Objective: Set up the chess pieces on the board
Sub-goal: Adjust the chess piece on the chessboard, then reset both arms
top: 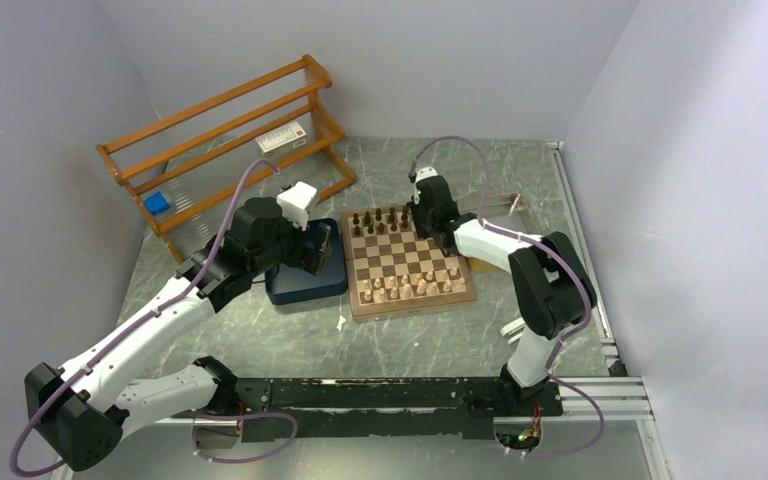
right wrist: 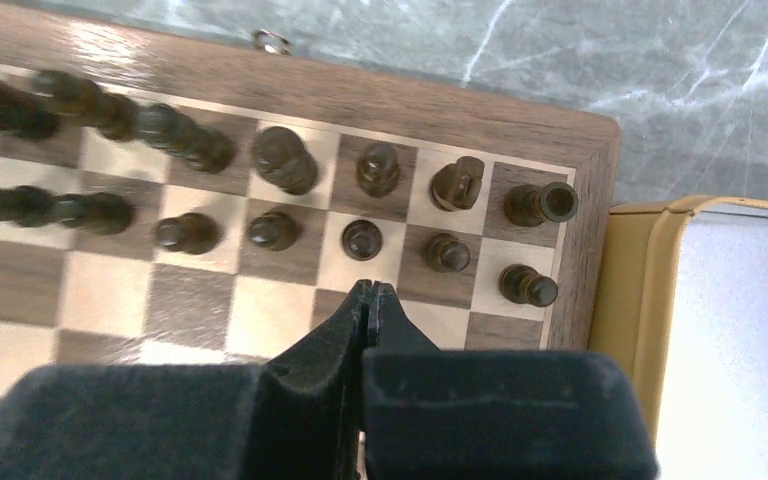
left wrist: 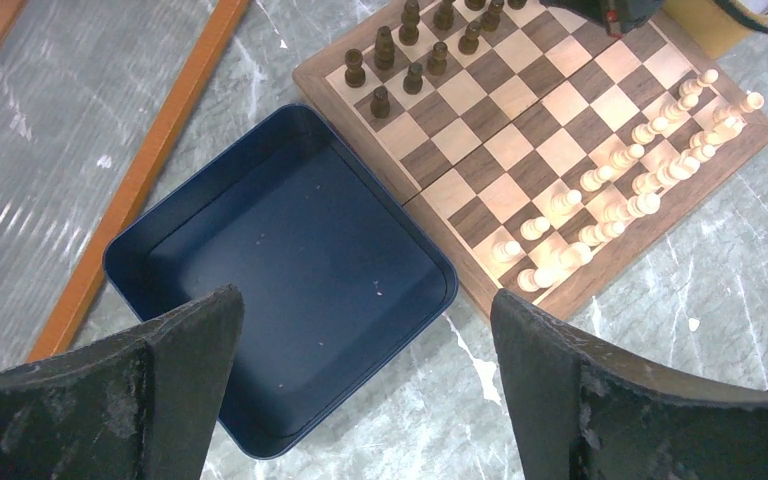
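Observation:
The board (top: 403,262) lies mid-table. The dark chess pieces (top: 381,221) stand in two rows along its far edge, and pale pieces (top: 412,288) fill the near rows. In the right wrist view the dark chess pieces (right wrist: 278,195) stand in two rows, one per square. My right gripper (right wrist: 371,291) is shut and empty, its tips just short of a dark pawn (right wrist: 362,239). My left gripper (left wrist: 365,345) hangs wide open and empty over the near corner of the dark blue tray (left wrist: 280,260), which holds nothing. The board (left wrist: 520,120) is to its right.
A wooden rack (top: 225,140) with a blue item (top: 157,203) stands at the back left. A tan tray (right wrist: 640,300) lies against the board's right side. A white scrap (top: 341,322) lies on the marbled table. A metal rail (top: 585,250) runs along the right edge.

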Available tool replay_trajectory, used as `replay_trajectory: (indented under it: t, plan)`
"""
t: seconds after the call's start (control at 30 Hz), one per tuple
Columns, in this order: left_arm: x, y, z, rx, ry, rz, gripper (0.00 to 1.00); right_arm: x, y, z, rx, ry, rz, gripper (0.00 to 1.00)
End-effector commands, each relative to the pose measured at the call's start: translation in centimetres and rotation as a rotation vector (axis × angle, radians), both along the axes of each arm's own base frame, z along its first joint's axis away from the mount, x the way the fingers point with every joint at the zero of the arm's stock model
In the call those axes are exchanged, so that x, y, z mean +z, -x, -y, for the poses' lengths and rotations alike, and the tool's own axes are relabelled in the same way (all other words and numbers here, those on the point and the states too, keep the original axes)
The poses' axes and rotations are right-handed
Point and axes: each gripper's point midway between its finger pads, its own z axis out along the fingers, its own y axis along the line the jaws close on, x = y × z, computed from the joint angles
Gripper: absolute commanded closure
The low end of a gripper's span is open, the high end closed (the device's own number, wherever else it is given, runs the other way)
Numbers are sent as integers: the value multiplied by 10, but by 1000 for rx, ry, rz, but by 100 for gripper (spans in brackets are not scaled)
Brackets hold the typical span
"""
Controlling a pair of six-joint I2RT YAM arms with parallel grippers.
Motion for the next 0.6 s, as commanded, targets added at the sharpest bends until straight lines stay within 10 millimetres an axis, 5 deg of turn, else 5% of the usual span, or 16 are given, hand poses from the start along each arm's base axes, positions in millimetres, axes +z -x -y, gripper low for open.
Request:
replay_trajectory:
  t: [0.0, 0.3, 0.37, 0.4, 0.57]
  plan:
    - [8, -1, -2, 20, 21, 29, 2, 61, 4, -14, 16, -134, 37, 100]
    - [44, 0, 10, 26, 127, 12, 2, 160, 61, -12, 56, -364, 132, 48]
    - [57, 0, 13, 23, 163, 17, 2, 178, 78, -6, 64, -390, 157, 29]
    - [65, 0, 14, 26, 181, 23, 2, 185, 86, -2, 62, -398, 165, 6]
    - [104, 1, 13, 51, 283, 83, 2, 215, 119, 20, 17, -448, 218, 0]
